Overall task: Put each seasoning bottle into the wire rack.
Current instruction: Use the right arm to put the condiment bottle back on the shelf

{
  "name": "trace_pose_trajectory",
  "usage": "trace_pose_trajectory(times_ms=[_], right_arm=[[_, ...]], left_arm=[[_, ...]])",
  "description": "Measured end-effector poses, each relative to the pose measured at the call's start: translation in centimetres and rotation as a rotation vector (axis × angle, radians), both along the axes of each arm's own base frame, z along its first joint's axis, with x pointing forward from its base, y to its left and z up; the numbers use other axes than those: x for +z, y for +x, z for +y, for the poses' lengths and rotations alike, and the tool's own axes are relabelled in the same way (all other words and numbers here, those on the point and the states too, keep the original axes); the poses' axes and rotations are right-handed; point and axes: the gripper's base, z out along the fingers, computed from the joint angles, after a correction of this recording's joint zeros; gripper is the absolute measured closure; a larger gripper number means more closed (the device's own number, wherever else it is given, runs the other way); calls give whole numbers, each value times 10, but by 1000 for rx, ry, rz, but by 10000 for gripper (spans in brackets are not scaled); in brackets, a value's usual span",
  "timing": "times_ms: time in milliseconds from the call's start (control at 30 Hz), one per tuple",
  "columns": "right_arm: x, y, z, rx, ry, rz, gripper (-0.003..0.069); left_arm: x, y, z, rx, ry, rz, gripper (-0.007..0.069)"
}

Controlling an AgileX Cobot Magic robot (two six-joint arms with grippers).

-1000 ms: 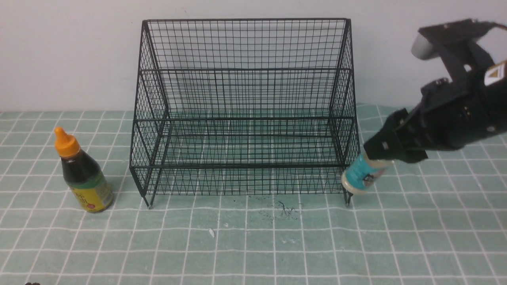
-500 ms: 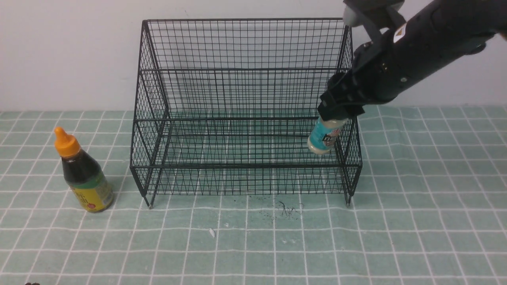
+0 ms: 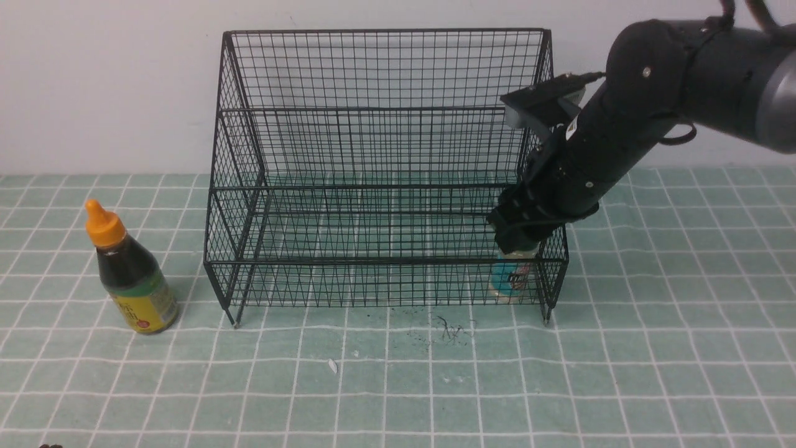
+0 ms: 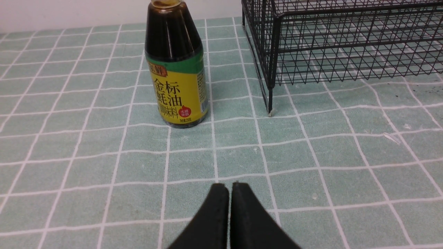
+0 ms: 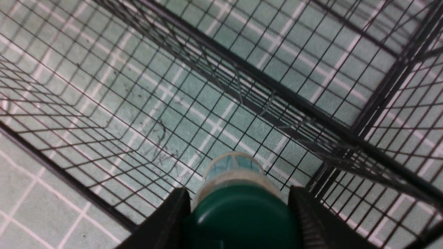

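r hand [image 3: 517, 241] pinching shaker [image 3: 511, 278], now lowered into rack [image 3: 379, 109] front tier, l hand [image 4: 229, 188] pressed together

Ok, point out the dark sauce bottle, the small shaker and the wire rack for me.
dark-sauce bottle [image 4: 177, 90]: left wrist view, on its yellow label.
small shaker [image 5: 241, 216]: right wrist view, on its dark green cap.
wire rack [image 3: 382, 68]: front view, on its tall back mesh.

Lab tabletop: gridded mat [image 3: 684, 373], bare wall [image 3: 93, 93]
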Motion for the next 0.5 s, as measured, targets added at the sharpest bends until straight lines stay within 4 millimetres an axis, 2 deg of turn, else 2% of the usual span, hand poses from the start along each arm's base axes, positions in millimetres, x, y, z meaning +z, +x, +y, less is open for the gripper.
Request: trace_pose_trajectory(times_ms=[267,500], right_arm=[[1,-1,2,6,-1,-1,327],[1,-6,13,40,-13,-10,256]], left_arm=[[0,0,0,0,0,0,631],[0,0,0,0,0,0,631]])
